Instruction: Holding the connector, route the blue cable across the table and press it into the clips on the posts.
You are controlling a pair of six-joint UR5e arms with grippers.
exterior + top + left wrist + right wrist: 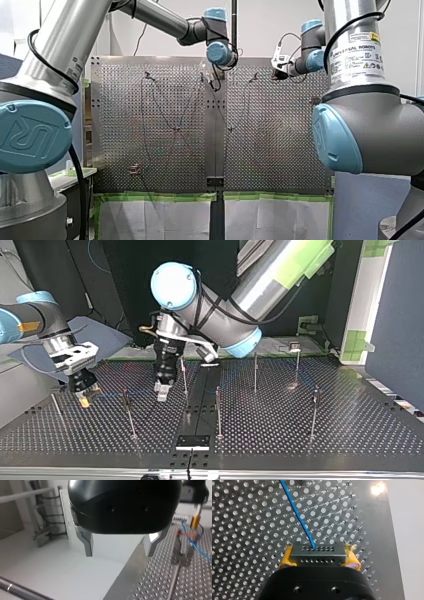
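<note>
Connector (316, 552): small dark rigid block with two rows of pin holes, clamped by its two ends between the yellow pads (285, 558) of right claw (318, 556), carried low over the perforated surface (249, 535) at the top view's left. Out of its upper row, blue cable (297, 513), thin single strand, running off across the surface. Judged light throughout: block stiff and fit for a firm pinch; strand limp, springy and easily kinked, probably weakest at its root in the block, so best towed by the connector and pressed into a clip (181, 553) along a stretch just beside that clip, never tugged hard. Seating in the nearest clip not discernible. Further out, left claw (120, 547), metal fingers spread wide with nothing between them, hanging over the surface's middle among slender upright posts (218, 410), near the right claw but apart from it.
</note>
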